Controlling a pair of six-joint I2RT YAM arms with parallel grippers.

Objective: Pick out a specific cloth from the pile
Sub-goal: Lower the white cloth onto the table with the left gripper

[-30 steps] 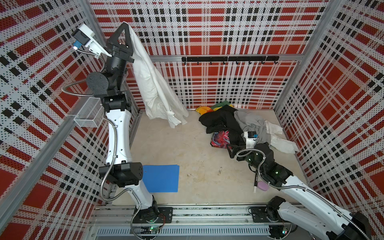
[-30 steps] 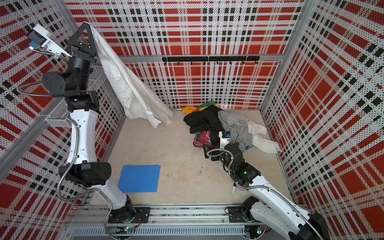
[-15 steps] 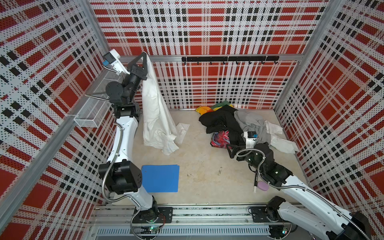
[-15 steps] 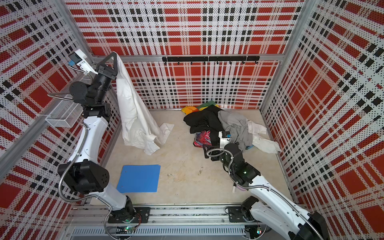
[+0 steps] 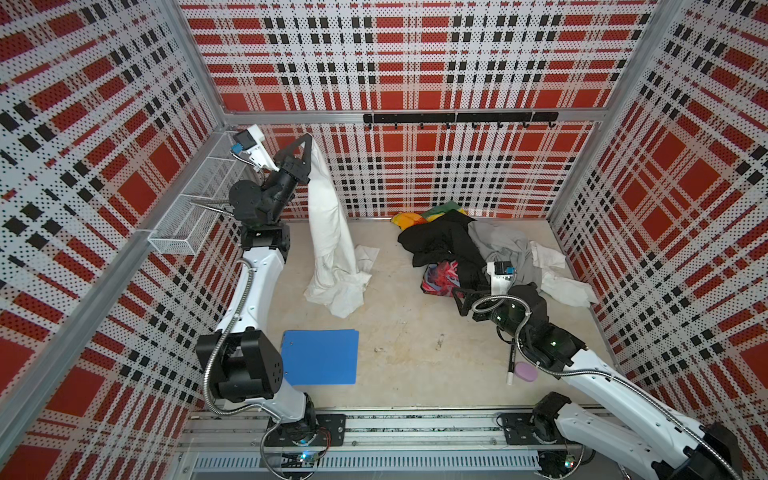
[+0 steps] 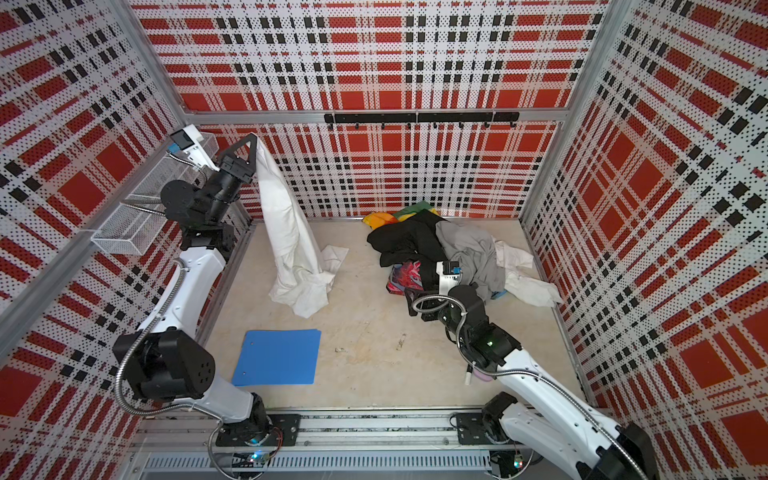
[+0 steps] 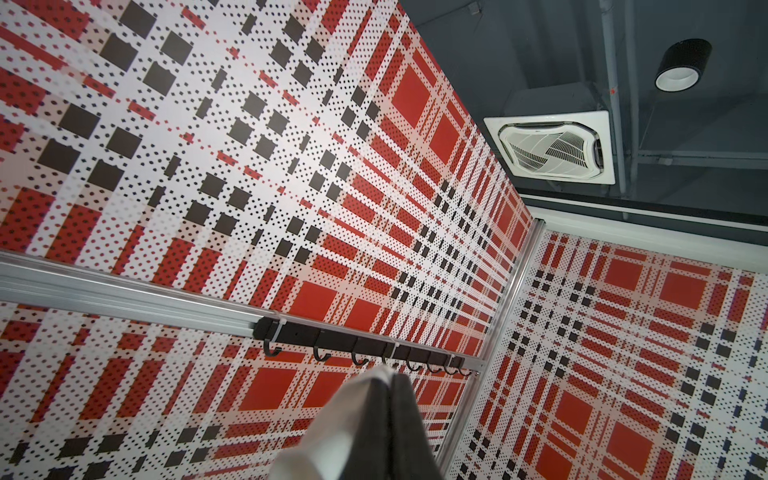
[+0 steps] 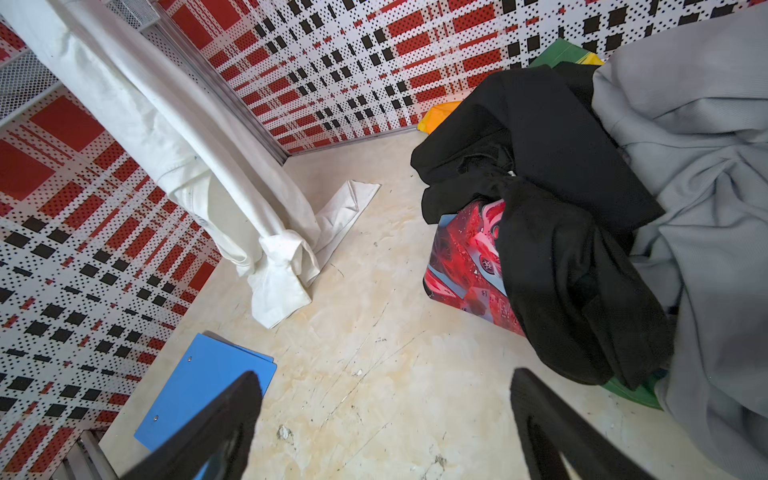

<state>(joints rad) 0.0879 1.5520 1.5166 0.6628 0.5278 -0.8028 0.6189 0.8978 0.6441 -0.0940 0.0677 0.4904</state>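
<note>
Beige floor [image 5: 415,332]: blue mat [image 5: 320,357], pile [image 5: 449,245]

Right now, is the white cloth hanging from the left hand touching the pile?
Apart. In both top views bare floor lies between the cloth and the pile; the right wrist view agrees.

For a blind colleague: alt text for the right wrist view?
A white cloth hangs from above, its lower end crumpled on the floor, apart from the pile of black, grey and red-patterned cloths. The open right gripper hovers over bare floor near a blue mat.
</note>
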